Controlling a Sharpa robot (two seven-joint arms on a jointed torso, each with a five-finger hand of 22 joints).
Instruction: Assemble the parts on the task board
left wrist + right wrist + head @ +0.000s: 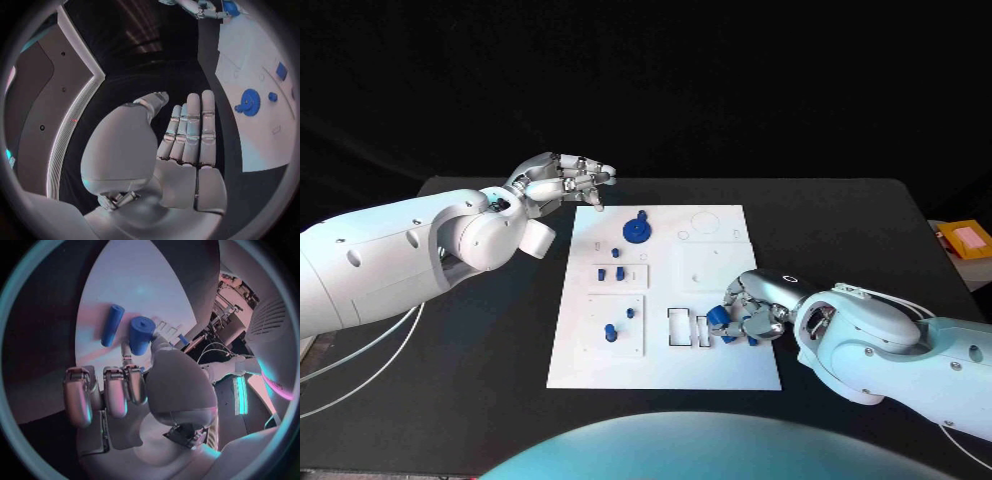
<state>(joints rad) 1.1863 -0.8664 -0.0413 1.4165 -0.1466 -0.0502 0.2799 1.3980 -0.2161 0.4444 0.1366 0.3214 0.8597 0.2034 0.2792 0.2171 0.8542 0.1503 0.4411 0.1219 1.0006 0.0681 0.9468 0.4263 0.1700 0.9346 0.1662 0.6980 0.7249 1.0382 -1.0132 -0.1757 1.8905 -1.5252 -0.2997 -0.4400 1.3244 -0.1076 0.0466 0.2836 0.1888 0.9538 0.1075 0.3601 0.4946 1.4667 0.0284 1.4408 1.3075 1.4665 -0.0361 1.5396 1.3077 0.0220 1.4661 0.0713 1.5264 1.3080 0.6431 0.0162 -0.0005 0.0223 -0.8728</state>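
Cylinder (141,335) | stubby blue part, upright | right hand (125,390) pinches it

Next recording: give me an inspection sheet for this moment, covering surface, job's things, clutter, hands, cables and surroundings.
Surface: black table, white task board in the middle.
Job's things: blue gear on the board's far part; small blue pieces mid-board; blue cylinder and blue peg by the right hand.
Clutter: orange box at the table's right edge.
Hands: left hand empty, off the board's far left corner; right hand on the cylinder, grip unclear.
Cables: white cables under the left arm.
Surroundings: dark backdrop.
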